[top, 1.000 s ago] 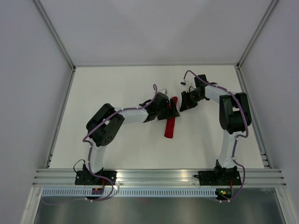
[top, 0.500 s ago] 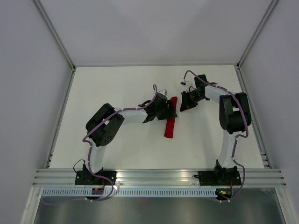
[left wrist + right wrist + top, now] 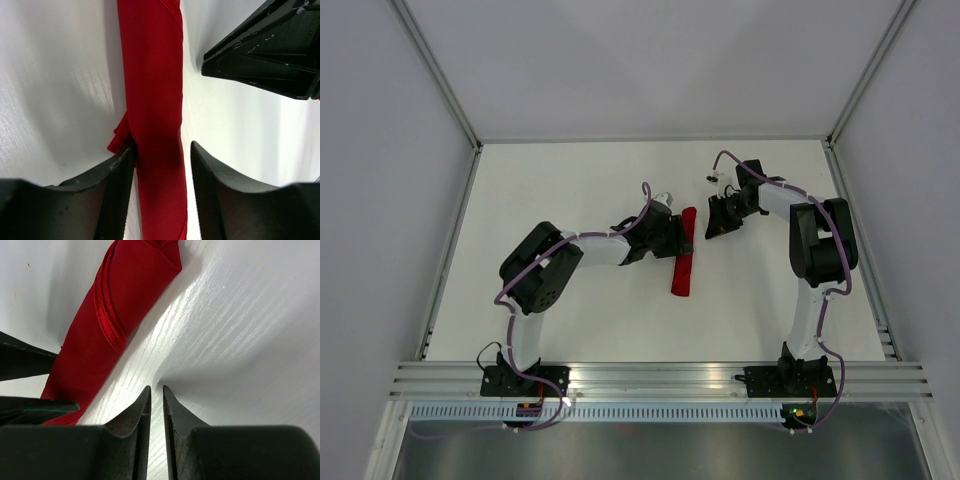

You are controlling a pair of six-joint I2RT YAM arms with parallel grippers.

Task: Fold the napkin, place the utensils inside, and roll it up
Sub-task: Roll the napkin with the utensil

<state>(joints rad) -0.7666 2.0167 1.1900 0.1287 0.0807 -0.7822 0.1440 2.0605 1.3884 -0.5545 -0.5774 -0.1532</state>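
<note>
Napkin (image 3: 684, 262), rolled with interior unseen, lies within left gripper (image 3: 162, 149).

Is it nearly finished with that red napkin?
Nearly, it seems. The napkin already lies as a tight roll on the table; what is inside is hidden. The left gripper straddles the roll, jaws open; the right gripper is shut and empty beside it. A loose flap still sticks out to be tucked in.
</note>
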